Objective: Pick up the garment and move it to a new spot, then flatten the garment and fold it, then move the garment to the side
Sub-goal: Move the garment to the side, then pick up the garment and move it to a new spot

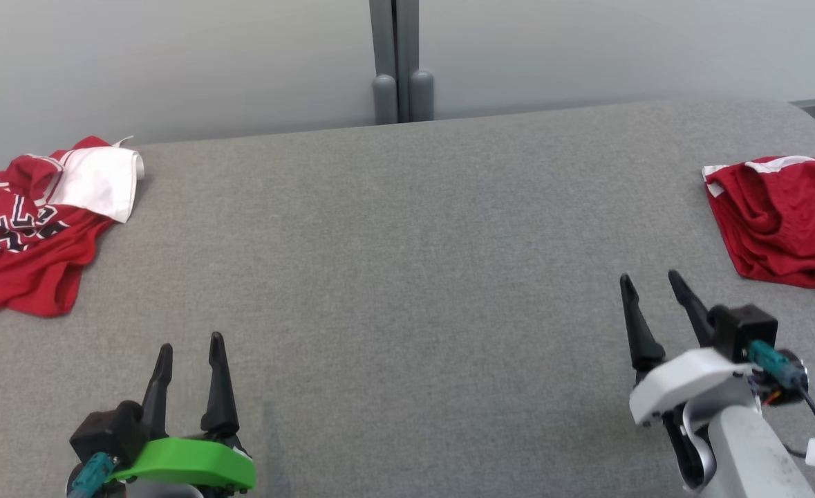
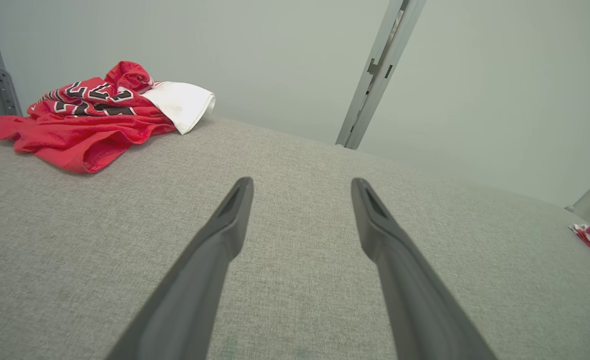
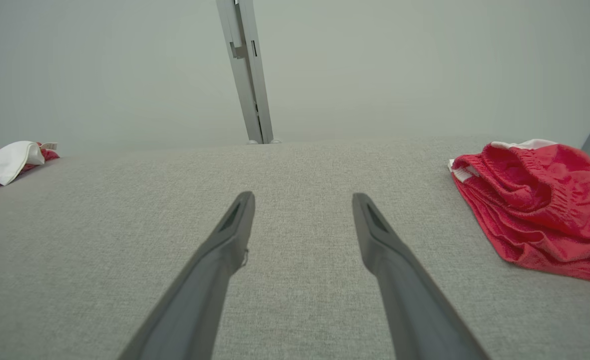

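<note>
Lying crumpled, red jersey (image 1: 27,277), lettering (image 1: 7,228) unreadable, left pincer (image 1: 191,341), right pincer (image 1: 650,275) spread

This looks like a plain test room or lab rather than a home. A wide grey fabric-covered surface (image 1: 407,277) stands against bare pale wall panels (image 1: 172,62) joined by a grey metal post (image 1: 395,55).

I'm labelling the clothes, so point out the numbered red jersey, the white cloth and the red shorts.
red jersey (image 1: 27,277): head view, plain red lower part.
white cloth (image 1: 99,183): head view, its flat middle.
red shorts (image 1: 787,221): head view, wrinkled red middle.
</note>
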{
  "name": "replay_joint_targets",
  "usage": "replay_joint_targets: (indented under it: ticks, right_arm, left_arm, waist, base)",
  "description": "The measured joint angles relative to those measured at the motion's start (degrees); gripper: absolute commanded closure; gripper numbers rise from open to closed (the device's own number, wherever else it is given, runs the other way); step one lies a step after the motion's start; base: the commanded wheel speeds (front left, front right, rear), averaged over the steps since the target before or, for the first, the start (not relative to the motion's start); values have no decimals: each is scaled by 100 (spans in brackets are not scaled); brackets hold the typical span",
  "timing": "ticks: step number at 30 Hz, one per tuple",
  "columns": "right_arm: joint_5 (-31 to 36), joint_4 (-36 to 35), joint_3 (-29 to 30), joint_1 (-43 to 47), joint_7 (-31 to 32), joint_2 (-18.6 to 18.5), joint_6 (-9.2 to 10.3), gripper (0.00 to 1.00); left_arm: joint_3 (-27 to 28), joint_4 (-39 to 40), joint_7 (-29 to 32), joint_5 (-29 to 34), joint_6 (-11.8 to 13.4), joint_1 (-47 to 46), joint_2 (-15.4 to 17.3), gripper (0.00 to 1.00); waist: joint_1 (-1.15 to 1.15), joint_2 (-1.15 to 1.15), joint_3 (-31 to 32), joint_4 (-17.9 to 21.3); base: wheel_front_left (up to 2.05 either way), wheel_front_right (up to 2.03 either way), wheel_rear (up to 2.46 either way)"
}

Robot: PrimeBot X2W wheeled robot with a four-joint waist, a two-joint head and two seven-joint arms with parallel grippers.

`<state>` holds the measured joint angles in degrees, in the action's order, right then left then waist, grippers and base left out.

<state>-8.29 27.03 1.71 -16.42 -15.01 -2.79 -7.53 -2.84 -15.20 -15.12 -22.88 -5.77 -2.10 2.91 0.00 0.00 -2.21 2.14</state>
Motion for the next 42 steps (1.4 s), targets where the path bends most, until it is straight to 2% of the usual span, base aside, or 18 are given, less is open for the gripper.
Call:
replay_joint_targets:
  ticks: [9, 20, 25, 31, 42]
  right_arm:
    - [-199, -446, -116, 797, 0, -1, 0, 0]
    - [-188, -599, -233, 950, 0, 0, 0, 0]
    - [-192, -628, -190, 998, 0, -1, 0, 0]
    - [-179, -724, -91, 1090, 0, -1, 0, 0]
    - [-188, -751, -213, 1127, 1, -2, 0, 0]
  left_arm:
    - [-169, -31, 0, -131, 74, 270, -3, 0]
    - [-272, -48, 0, -207, 123, 289, -4, 0]
    - [-336, -89, 0, -222, 122, 284, -7, 0]
    - [-367, -113, 0, -212, 133, 274, -13, 0]
    - [-242, -144, -1, -126, 89, 329, -11, 0]
  waist:
    - [0, 0, 122, -107]
    - [0, 0, 165, -84]
    - [0, 0, 187, -202]
    - [0, 0, 225, -587]
    - [0, 0, 301, -1740]
  base:
    - [0, 0, 0]
    - [0, 0, 0]
    - [0, 0, 0]
    - [0, 0, 0]
    - [0, 0, 0]
